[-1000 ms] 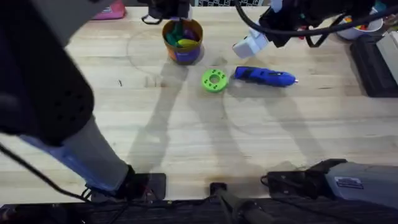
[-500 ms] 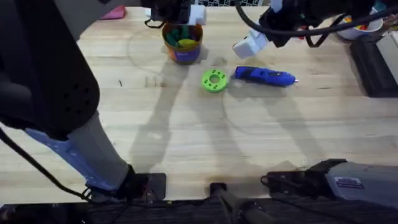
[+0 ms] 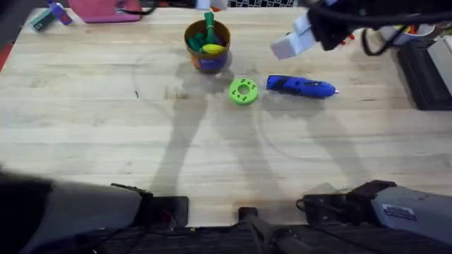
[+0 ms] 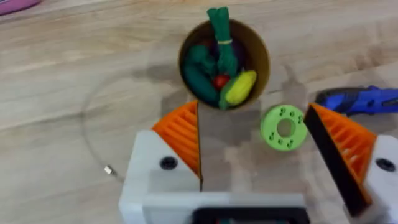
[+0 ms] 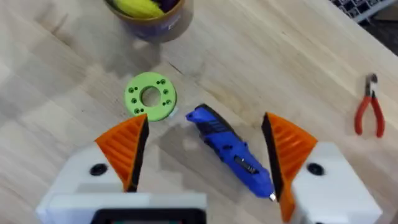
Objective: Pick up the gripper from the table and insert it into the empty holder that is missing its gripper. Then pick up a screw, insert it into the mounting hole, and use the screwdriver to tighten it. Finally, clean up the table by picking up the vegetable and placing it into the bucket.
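The orange-brown bucket [image 3: 207, 44] [image 4: 224, 62] stands at the table's far middle. The slim dark-green vegetable [image 4: 221, 37] [image 3: 208, 21] stands inside it among other toy food, poking above the rim. My left gripper [image 4: 261, 146] hovers open and holds nothing, on the near side of the bucket. The blue screwdriver [image 3: 301, 86] [image 5: 233, 149] lies flat, right of the green disc. My right gripper [image 5: 205, 155] [image 3: 286, 48] hangs open above it. A tiny metal screw [image 4: 108, 170] lies on the wood. The loose gripper and the empty holder are out of view.
A flat bright-green disc with holes [image 3: 244, 91] [image 5: 150, 96] lies between bucket and screwdriver. Red-handled pliers [image 5: 368, 115] lie farther right. A pink object [image 3: 106, 8] and a white bowl [image 3: 417, 32] sit at the far edge. A dark slab [image 3: 424, 70] lines the right side.
My left arm has drawn back from over the bucket towards its base, leaving the vegetable standing in the bucket. The right gripper has shifted slightly to the right.
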